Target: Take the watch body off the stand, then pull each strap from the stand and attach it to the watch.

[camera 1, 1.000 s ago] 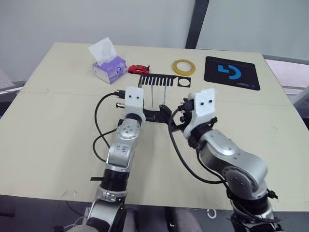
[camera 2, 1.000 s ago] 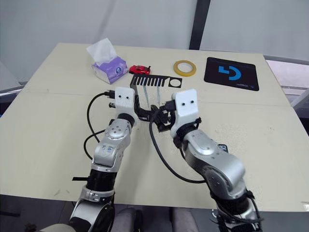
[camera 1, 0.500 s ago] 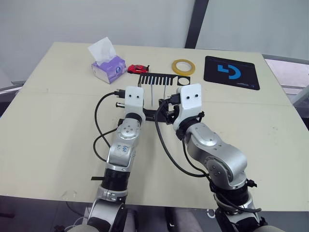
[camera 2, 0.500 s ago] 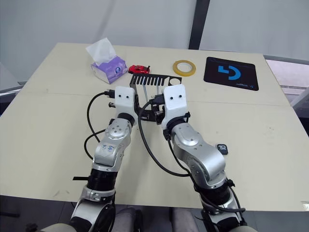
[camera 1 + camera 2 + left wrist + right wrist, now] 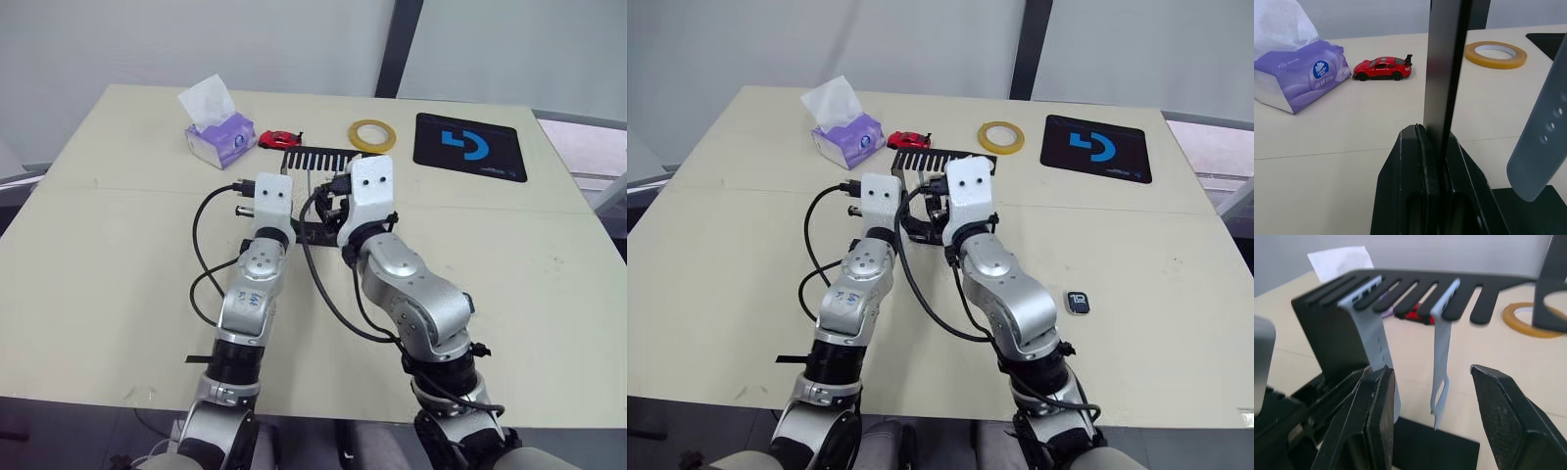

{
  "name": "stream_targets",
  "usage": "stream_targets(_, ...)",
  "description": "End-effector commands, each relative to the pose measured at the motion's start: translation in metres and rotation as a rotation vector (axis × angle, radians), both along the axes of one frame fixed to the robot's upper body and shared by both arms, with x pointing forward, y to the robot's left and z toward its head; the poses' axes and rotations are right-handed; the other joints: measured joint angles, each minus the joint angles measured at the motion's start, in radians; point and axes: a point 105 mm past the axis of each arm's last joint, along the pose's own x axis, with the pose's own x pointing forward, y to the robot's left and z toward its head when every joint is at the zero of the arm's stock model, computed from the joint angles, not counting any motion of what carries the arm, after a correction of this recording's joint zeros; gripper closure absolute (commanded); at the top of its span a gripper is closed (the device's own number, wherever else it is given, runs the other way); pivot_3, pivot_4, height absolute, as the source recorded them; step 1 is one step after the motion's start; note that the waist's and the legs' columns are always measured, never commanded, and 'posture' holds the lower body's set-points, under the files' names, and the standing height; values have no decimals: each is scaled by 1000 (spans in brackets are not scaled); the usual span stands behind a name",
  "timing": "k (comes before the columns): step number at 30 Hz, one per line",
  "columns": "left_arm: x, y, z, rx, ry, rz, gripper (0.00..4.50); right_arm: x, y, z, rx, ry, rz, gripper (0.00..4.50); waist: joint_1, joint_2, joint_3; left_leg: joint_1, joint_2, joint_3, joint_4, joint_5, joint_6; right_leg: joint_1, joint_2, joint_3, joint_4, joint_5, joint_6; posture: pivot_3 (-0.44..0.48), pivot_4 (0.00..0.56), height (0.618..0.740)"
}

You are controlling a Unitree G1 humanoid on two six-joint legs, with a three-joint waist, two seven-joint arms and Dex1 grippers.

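Right wrist: jaws wide around strap [image 5: 1440, 357].

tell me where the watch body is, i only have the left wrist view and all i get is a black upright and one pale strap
Observer: The small silver-rimmed watch body lies flat on the beige table, off the stand, to the robot's right of its right arm.
Operator: how many straps on the stand
Observer: Two pale blue-grey ones hang from the slots of the black comb-topped stand: a holed strap and a slotted strap.
Operator: right gripper on one yet
Observer: No. The right gripper is open, with the slotted strap in line with the gap between its fingers.
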Motion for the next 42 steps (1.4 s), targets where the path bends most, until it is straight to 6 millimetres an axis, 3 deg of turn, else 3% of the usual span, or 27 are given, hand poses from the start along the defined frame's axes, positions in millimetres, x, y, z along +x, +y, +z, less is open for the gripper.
stream_targets(1, -1, -6, 16, -9, -55, -10, 4500, 2, -1, 14, 30, -52, -23, 1825, 0, 0, 0, 0, 0, 0, 0, 0, 0, 0, 0, 0, 0, 0, 0, 0, 150, 738)
stream_targets(14, -1, -8, 16, -18, -60, -15, 4500, 8, 5, 13, 28, -64, -37, 1825, -1, 0, 0, 0, 0, 0, -4, 0, -1, 0, 0, 0, 0, 0, 0, 0, 150, 738)
stream_targets(17, -1, -9, 16, -20, -60, -16, 4500, 8, 5, 11, 17, -65, -39, 3099, -1, 0, 0, 0, 0, 0, -4, 1, -1, 0, 0, -1, 0, 0, 0, 0, 150, 738)
stream_targets(19, -1, -9, 16, -21, -61, -16, 4500, 8, 6, 10, 15, -63, -39, 4244, -1, 0, 0, 0, 0, 0, -5, 1, -1, 0, 0, -1, 0, 0, 0, 0, 150, 738)
stream_targets(20, -1, -9, 16, -22, -63, -16, 4500, 7, 6, 10, 15, -63, -38, 4389, -1, 0, 0, 0, 0, 0, -5, 1, -1, 0, 0, -1, 0, 0, 0, 0, 150, 738)
stream_targets(42, 3, -13, 14, -23, -57, -27, 4500, -14, 8, 10, -51, -108, -23, 4389, 0, 0, 0, 0, 0, 0, -6, 2, -4, 0, -1, -1, -1, 0, 0, 0, 150, 738)
